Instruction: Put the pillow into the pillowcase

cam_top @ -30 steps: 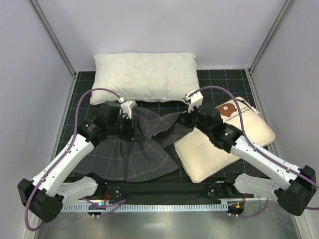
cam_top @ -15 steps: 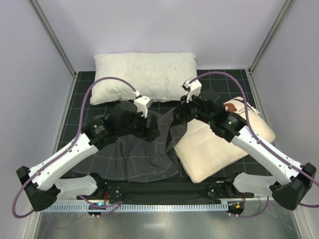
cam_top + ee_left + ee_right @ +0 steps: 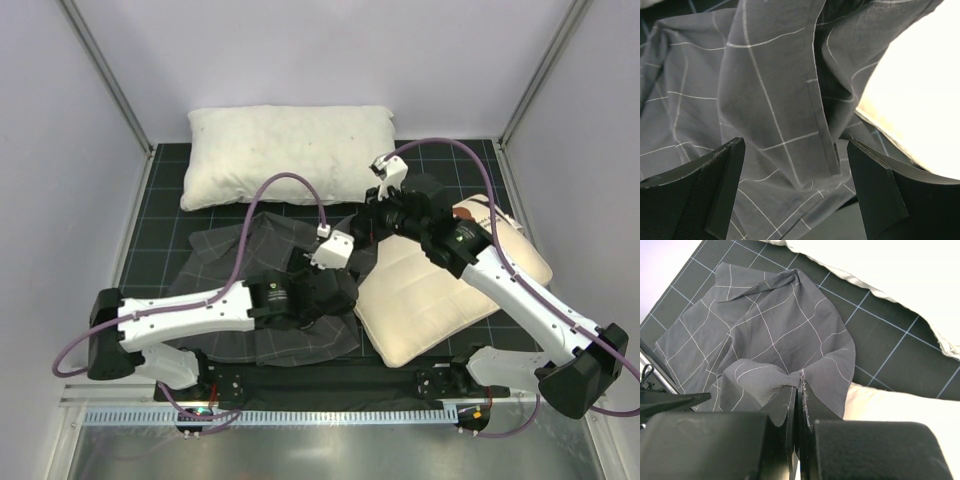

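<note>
The dark grey grid pillowcase [image 3: 235, 270] lies crumpled on the mat, left of the cream pillow [image 3: 430, 300] with its bear print at the far right corner. My right gripper [image 3: 362, 228] is shut on an edge of the pillowcase [image 3: 770, 340] and holds it lifted above the pillow's left corner [image 3: 880, 400]. My left gripper [image 3: 335, 300] is open well above the pillowcase's near right part; a hanging fold of the pillowcase [image 3: 775, 110] lies between its spread fingers [image 3: 715, 185], with the pillow [image 3: 920, 90] at right.
A larger plain white lumpy pillow [image 3: 290, 152] lies along the back of the black grid mat [image 3: 160, 210]. Purple cables arc over both arms. White walls close in the sides and the arm bases sit at the near edge.
My left arm has swung right and nearer, its gripper now by the pillow's left edge. My right gripper has kept its hold on the pillowcase and shifted slightly back.
</note>
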{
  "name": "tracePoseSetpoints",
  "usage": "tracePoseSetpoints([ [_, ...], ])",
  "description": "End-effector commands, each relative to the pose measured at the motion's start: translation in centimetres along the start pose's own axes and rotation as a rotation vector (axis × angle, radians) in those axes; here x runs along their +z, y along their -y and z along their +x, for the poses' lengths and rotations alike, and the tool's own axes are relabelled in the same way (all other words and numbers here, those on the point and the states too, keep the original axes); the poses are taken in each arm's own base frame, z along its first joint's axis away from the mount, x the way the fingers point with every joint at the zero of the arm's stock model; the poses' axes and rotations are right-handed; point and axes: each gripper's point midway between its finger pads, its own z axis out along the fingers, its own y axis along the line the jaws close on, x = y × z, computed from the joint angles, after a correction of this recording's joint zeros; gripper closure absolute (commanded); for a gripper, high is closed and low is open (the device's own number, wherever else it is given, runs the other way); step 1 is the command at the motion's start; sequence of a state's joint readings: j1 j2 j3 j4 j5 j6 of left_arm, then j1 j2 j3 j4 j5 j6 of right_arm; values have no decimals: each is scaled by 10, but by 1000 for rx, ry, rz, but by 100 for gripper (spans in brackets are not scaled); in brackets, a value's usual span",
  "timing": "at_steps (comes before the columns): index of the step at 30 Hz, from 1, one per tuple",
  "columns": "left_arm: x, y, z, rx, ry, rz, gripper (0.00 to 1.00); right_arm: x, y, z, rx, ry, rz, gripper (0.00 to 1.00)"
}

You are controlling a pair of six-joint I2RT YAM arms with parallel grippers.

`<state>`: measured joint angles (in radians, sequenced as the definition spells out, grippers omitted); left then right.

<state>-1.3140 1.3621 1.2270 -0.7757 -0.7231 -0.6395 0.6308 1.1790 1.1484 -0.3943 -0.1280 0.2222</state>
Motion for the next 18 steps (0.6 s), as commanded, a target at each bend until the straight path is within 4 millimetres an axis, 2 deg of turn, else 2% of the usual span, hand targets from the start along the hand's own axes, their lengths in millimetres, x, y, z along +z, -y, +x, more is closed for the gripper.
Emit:
tracePoseSetpoints([
  [1, -5, -11, -28, -79, 101, -148, 11, -4, -8, -23, 15, 58, -32, 96],
  [2, 0, -11, -18, -37, 69, -184, 11, -3, -8, -23, 20, 60, -35, 96],
  [6, 13, -6, -10, -28, 45, -243, 9, -3, -9, -23, 25, 65, -49, 96],
  [12, 29, -5, 14, -31, -4, -267, 17, 0, -5, -21, 36, 59, -49, 96],
  [15, 33, -6, 30, -27, -40, -277, 24, 1, 0, -19, 46, 58, -39, 96],
  [18, 31, -13, 41, -23, -70, -298, 43, 3, 10, -18, 54, 57, -20, 96],
])
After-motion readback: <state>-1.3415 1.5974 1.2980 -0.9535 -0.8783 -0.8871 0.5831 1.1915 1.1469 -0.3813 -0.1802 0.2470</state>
